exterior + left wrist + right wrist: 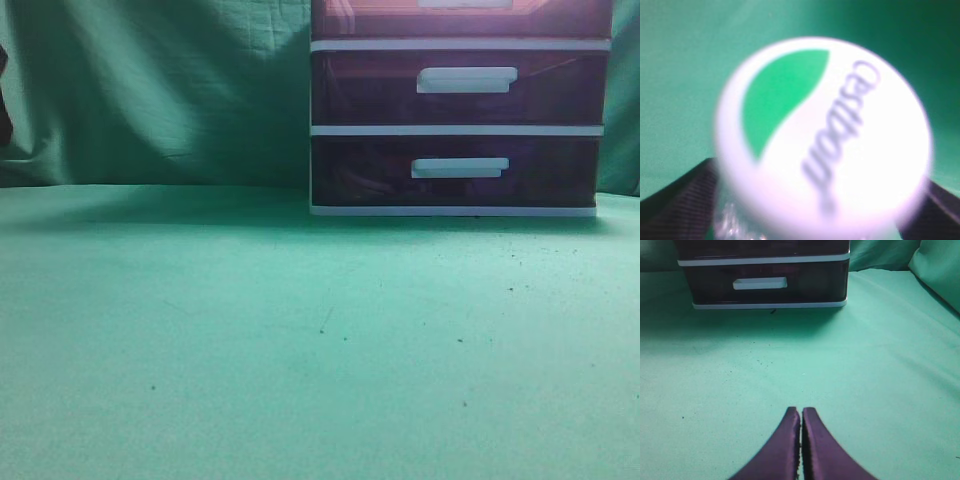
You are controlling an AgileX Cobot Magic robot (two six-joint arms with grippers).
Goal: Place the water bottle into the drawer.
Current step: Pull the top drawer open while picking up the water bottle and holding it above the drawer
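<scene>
Closest to you, the left wrist camera is filled by the blurred white round cap (pixel 824 137) of the clear plastic water bottle (pixel 735 222), printed with a green leaf and grey lettering. Dark finger edges of the left gripper (pixel 815 220) flank the bottle low on both sides, but you cannot tell whether they clench it. Your right gripper (pixel 801 440) hangs over the green cloth (pixel 880 365), its purple fingers (pixel 780 450) pressed together on nothing. Farther back stands the white-framed unit (pixel 455 130); its uppermost dark purple-maroon drawer (pixel 460 18) sits flush, cut by the exterior view's top edge.
</scene>
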